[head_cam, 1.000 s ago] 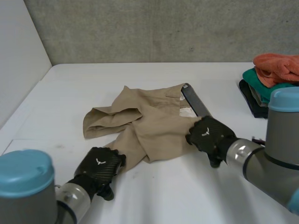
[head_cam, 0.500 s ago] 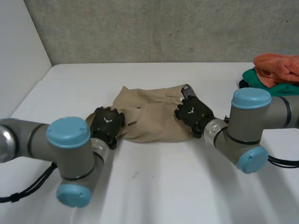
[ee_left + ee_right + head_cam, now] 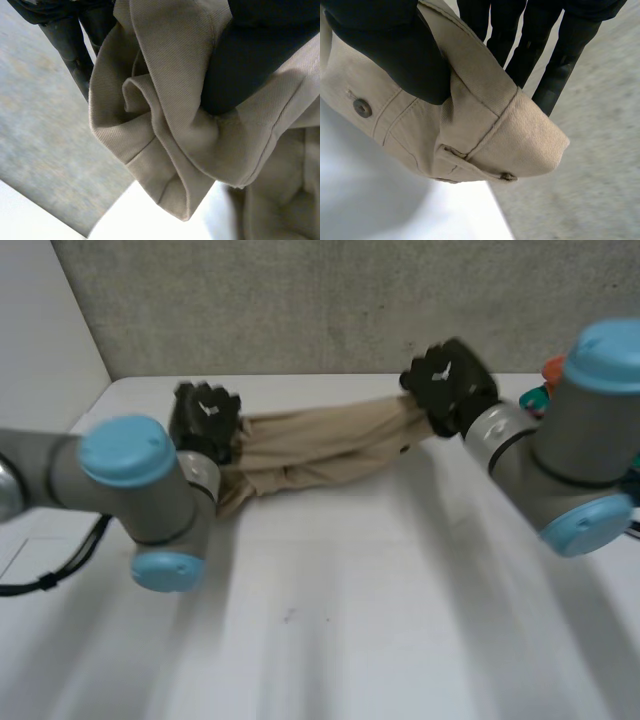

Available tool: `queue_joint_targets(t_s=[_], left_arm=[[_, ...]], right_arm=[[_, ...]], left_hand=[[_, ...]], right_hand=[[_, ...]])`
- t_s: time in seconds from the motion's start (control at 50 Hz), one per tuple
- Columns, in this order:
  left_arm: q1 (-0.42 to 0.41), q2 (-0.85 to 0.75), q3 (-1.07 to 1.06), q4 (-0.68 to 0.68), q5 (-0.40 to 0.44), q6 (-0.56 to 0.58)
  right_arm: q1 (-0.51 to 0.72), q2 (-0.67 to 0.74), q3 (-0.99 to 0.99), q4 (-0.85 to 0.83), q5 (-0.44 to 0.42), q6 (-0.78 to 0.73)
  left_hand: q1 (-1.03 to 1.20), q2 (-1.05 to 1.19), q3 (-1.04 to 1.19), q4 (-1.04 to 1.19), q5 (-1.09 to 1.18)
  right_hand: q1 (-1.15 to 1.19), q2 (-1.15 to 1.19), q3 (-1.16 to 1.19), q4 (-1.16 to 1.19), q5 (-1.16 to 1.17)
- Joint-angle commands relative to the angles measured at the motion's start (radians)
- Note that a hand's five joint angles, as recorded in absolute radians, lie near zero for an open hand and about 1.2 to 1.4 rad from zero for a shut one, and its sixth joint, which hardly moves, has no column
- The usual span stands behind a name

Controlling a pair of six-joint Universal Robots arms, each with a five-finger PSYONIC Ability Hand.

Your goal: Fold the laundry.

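Note:
Khaki trousers hang stretched between my two hands, above the white table near its back edge. My left hand is shut on the leg end; in the left wrist view its thumb pinches bunched cloth against the fingers. My right hand is shut on the waistband end. In the right wrist view its thumb presses the waistband, beside a button, against the fingers. The trousers' lower folds sag toward the table by the left hand.
A stack of folded clothes, orange over teal, lies at the table's right edge behind my right arm. A grey wall closes the back and a white wall the left.
Both hands have shut on the trousers, risen off the table toward the back and drawn apart. The cloth, crumpled flat before, now hangs pulled out between them.

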Motion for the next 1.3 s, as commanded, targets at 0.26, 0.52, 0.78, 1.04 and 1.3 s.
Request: queue_joint_targets(t_s=[0.26,0.52,0.78,1.04,1.3], left_arm=[[0.029,0.498,0.079,-0.702,0.236,-0.210],[0.049,0.087,0.264,-0.546,0.236,-0.198],[0.064,0.084,0.444,0.202,0.150,-0.271],[0.069,0.133,0.199,-0.032,0.133,-0.298],[0.061,0.069,-0.188,-0.230,0.095,-0.288]], right_arm=[[-0.010,-0.275,-0.101,0.458,0.065,-0.004],[0.001,0.015,-0.164,0.297,0.092,0.042],[0.010,0.002,-0.210,-0.582,0.241,0.230],[0.015,-0.007,0.001,-0.392,0.174,0.228],[0.041,0.180,0.193,-0.151,0.161,0.164]], left_hand=[[0.272,0.216,0.227,0.199,0.274],[0.272,0.216,0.227,0.199,0.274],[0.272,0.216,0.227,0.199,0.274],[0.272,0.216,0.227,0.199,0.274],[0.272,0.216,0.227,0.199,0.274]], right_hand=[[0.308,0.221,0.212,0.200,0.229],[0.308,0.221,0.212,0.200,0.229],[0.308,0.221,0.212,0.200,0.229],[0.308,0.221,0.212,0.200,0.229],[0.308,0.221,0.212,0.200,0.229]])
